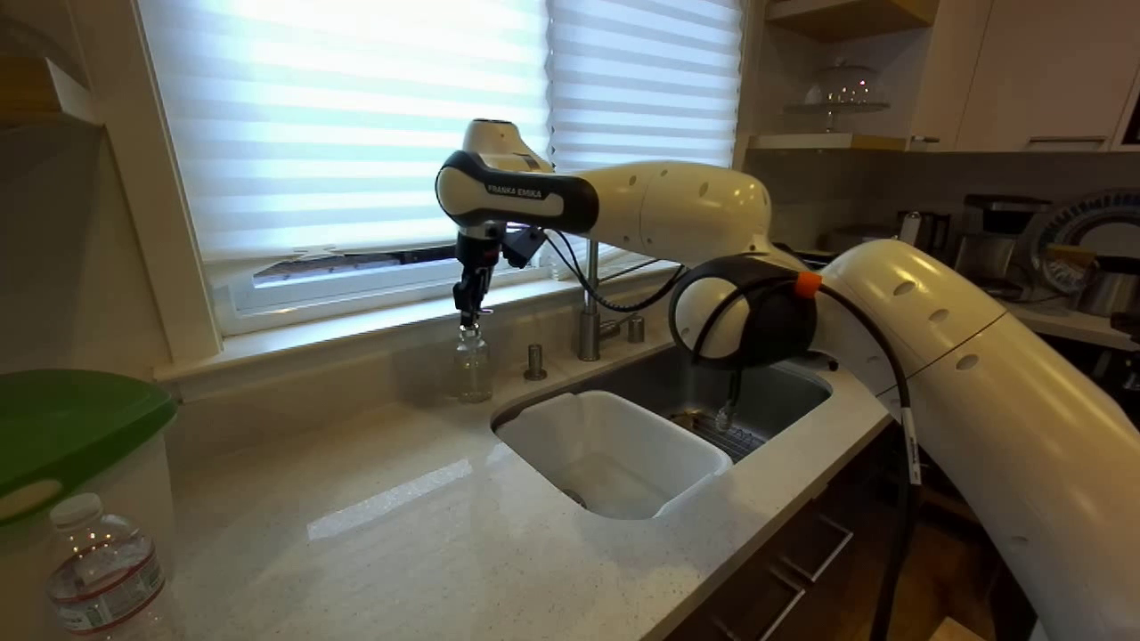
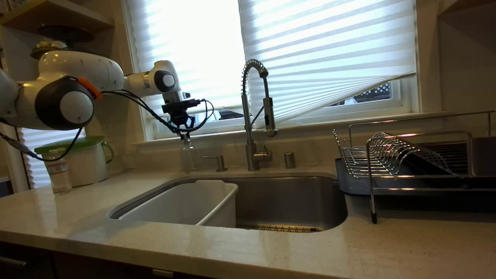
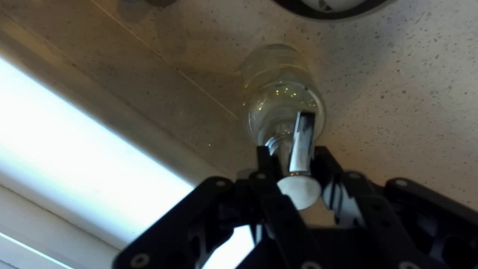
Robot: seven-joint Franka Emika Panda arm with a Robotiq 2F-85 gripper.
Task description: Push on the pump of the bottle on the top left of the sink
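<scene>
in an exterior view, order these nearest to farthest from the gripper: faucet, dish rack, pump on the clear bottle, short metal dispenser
1. Pump, at the gripper, atop the clear bottle
2. Short metal dispenser, right of the bottle in an exterior view
3. Faucet, right of that dispenser
4. Dish rack, far right, beyond the faucet

Pale speckled countertop (image 1: 401,570): clear bottle (image 2: 190,159), water bottle (image 2: 59,176), green-lidded bin (image 2: 91,169), dish rack (image 2: 418,177).

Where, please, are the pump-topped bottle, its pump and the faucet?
Bottle (image 1: 474,370): an exterior view, on its clear body.
Pump (image 3: 299,191): wrist view, on its round top.
Faucet (image 2: 252,159): an exterior view, on its lower column.
</scene>
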